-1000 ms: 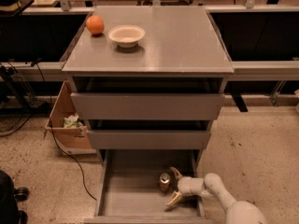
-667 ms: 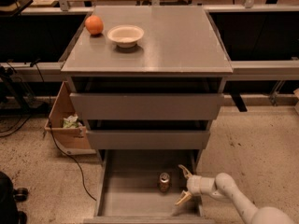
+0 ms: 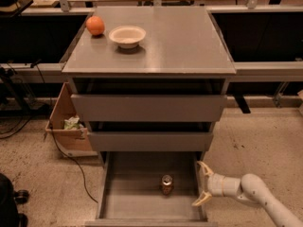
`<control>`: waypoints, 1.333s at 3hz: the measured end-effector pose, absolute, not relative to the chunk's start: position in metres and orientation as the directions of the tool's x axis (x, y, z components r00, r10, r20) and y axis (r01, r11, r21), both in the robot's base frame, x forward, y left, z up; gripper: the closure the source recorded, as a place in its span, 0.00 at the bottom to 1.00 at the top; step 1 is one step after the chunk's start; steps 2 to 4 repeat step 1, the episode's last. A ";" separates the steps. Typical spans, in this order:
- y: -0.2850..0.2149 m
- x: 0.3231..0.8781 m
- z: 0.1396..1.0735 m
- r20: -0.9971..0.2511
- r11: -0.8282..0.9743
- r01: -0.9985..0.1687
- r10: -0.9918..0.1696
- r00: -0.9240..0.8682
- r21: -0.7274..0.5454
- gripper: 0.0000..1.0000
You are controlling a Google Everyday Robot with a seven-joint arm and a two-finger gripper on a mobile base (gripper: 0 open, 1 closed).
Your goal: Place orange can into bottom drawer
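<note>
Clearance mattered: the tool (image 3: pixel 200 184), spread near the upright orange can (image 3: pixel 166 184) in the bottom drawer (image 3: pixel 130 195), likely needed a straight exit.

The orange can (image 3: pixel 166 184) stands in the bottom drawer (image 3: pixel 132 207), the pincer (image 3: pixel 199 184) just right of it.

Can: we see a small orange-brown cylindrical drink can (image 3: pixel 166 184) with a silver top, upright and unheld.
Drawer: lowest grey metal drawer (image 3: pixel 132 197), open; the can stands right of centre on its floor.
Gripper: pale two-finger gripper (image 3: pixel 200 184) at the drawer's right wall, fingers spread.
</note>
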State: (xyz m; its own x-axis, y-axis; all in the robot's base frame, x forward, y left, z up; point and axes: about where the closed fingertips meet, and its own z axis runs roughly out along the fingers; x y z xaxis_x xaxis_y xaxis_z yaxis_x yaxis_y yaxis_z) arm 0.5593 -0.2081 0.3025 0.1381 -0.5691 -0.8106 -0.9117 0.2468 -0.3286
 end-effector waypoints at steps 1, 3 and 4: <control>-0.207 0.553 0.313 -0.808 0.234 -0.913 -0.571 0.148 -0.333 0.00; -0.207 0.553 0.313 -0.808 0.234 -0.913 -0.571 0.148 -0.333 0.00; -0.207 0.553 0.313 -0.808 0.234 -0.913 -0.571 0.148 -0.333 0.00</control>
